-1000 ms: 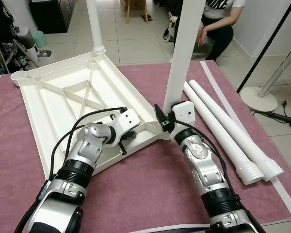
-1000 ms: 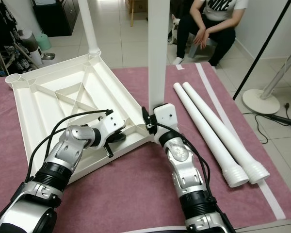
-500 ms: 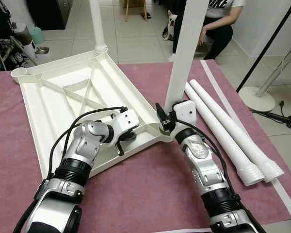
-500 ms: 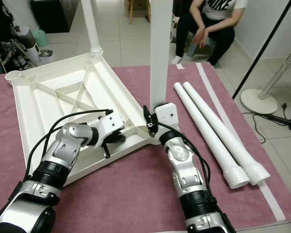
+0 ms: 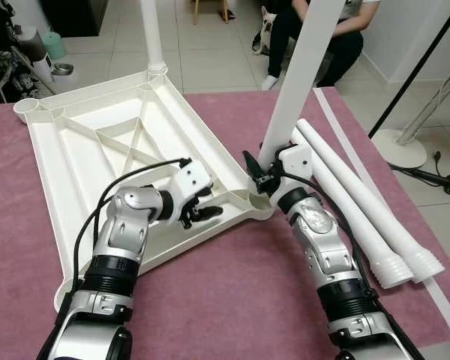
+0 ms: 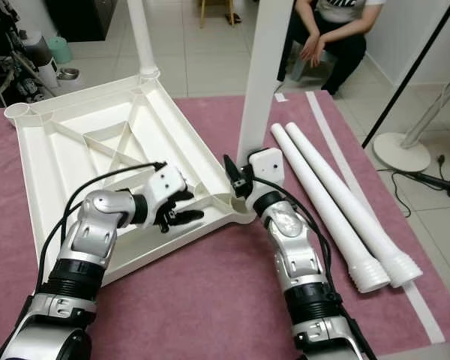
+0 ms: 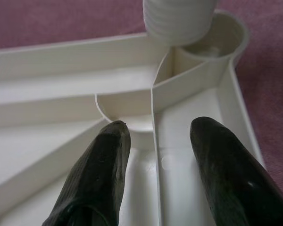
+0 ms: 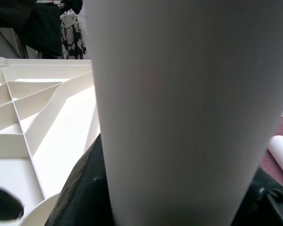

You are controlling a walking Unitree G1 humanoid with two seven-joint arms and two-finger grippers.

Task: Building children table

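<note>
The white tabletop [image 5: 97,150] lies upside down on a mauve mat [image 5: 232,300], its ribbed underside facing up. The left hand [image 5: 202,214] is moving just above the tabletop's near corner, its two black fingers [image 7: 96,174] spread apart and gripping nothing, one on each side of a thin upright rib. Just ahead of those fingers sits the round corner socket [image 7: 217,42], and the threaded end of a white leg [image 7: 178,19] hangs right over that socket; whether it touches the rim cannot be told.

The right hand [image 6: 244,180] is clenched around that same leg [image 5: 300,75] low on its shaft, just beyond the tabletop's corner from the left hand. The leg leans, its top tilting away from the right hand toward the far side of the scene. In the right wrist view the leg [image 8: 188,108] is pressed close between the dark fingers.

A second leg [image 5: 151,37] stands upright in the tabletop's far corner, well away from both hands. Two more legs [image 5: 360,210] lie side by side on the mat, just outside the right arm. Beyond the mat a person [image 6: 330,37] sits on a low stool.
</note>
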